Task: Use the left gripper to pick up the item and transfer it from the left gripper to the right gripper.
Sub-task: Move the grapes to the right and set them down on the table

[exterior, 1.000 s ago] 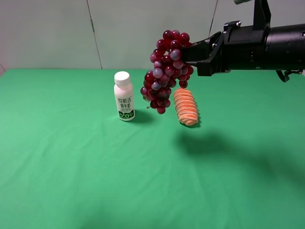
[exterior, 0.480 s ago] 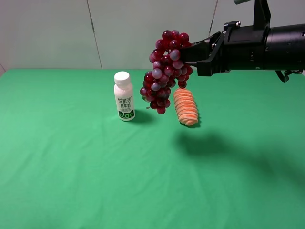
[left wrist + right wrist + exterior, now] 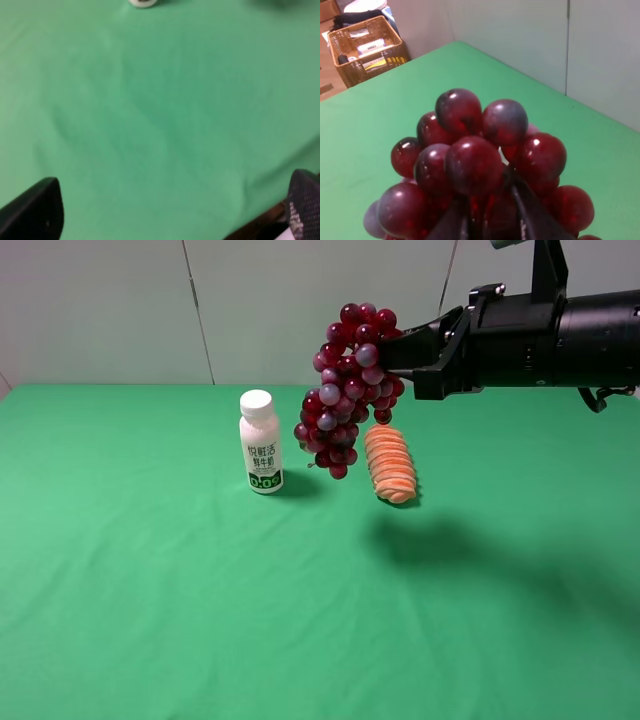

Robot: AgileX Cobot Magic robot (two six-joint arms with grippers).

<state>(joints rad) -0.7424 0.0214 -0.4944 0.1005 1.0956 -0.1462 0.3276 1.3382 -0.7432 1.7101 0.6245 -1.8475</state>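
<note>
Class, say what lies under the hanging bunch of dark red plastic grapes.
Below the dark red grape bunch lie green tablecloth and an orange ridged bread-like roll; the grapes cover the roll's far end.

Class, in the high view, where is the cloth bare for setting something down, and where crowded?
Bare: the near half of the cloth, in front of bottle and roll, plus the stretches left of the bottle and right of the roll. Crowded: the middle back, where the grapes hang from the right gripper near both.
</note>
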